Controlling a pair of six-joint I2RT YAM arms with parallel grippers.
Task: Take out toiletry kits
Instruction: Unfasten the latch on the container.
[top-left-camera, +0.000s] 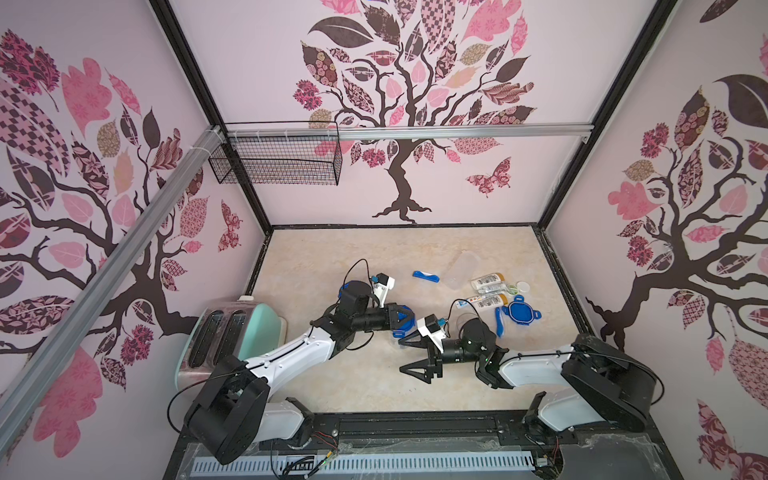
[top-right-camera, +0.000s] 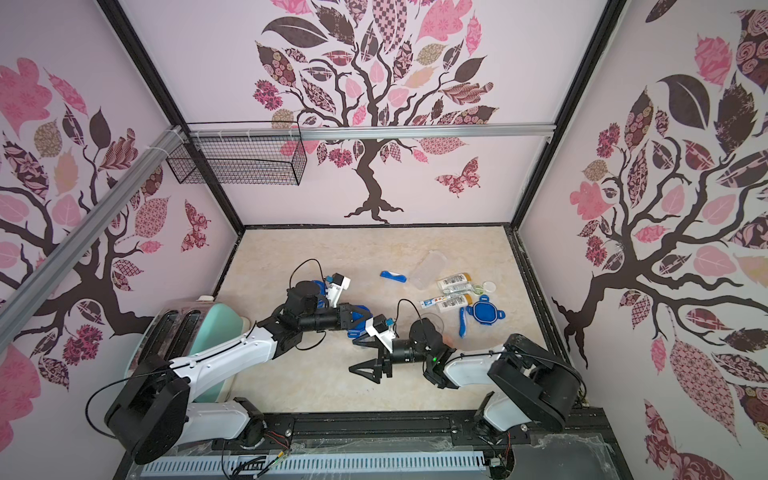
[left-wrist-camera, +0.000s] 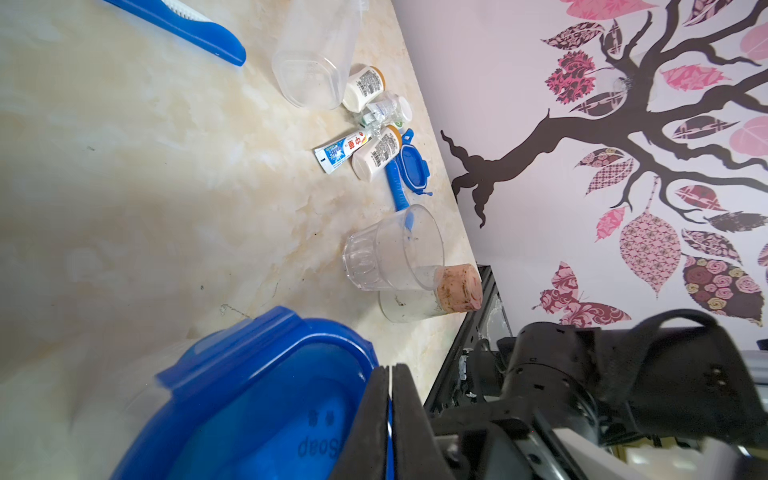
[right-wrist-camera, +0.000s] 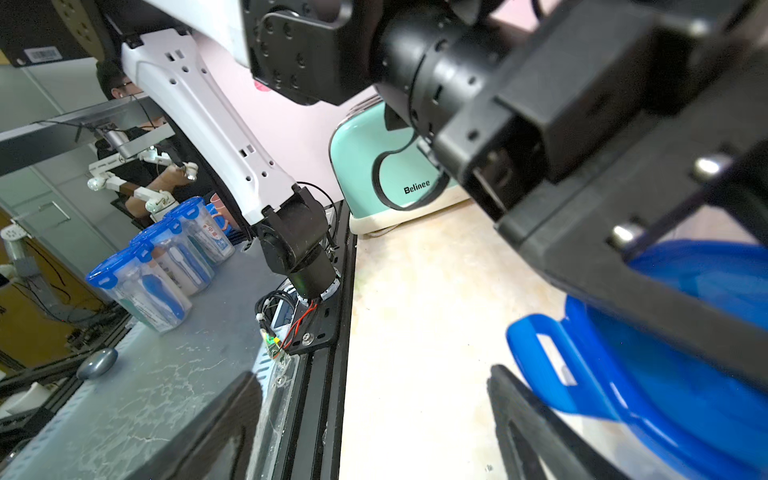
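toiletry kits (top-left-camera: 490, 300) lie unpacked on the bench (top-left-camera: 332, 249) near its right wall, apart from both hands. in both top views you have two white bottles with tan caps (top-left-camera: 487, 283) lying side by side. a mini toothpaste tube (left-wrist-camera: 343, 151) lies just beside the bottle nearer you, and a small round white tub (top-left-camera: 523, 286) sits on the wall side of the bottles. one blue-and-white toothbrush (top-left-camera: 426, 276) lies alone toward the middle of the bench. a second toothbrush (top-left-camera: 499, 322) lies just beside a loose blue lid (top-left-camera: 519, 312). an empty clear jar (top-left-camera: 460, 270) lies on its side between the lone toothbrush and the bottles.

your left hand (left-wrist-camera: 390, 386) is pinched narrow on the edge of a blue jar lid (left-wrist-camera: 249, 395) at the middle of the bench, with a thin strip of blue showing between its fingers. what lies under that lid is too blurred to tell. your right hand (top-left-camera: 409, 355) is spread wide and holds nothing. one of its fingers (right-wrist-camera: 536, 419) is just beside a clip of the same lid, and bare bench shows between the fingers.

in the left wrist view a clear tumbler (left-wrist-camera: 395, 253) stands next to a cork-stoppered bottle (left-wrist-camera: 428, 299). a mint-green toaster (top-left-camera: 232, 332) sits at the bench's left edge. past the front edge, three closed jars (right-wrist-camera: 141, 286) stand on a grey surface, with kit pieces showing through their walls.
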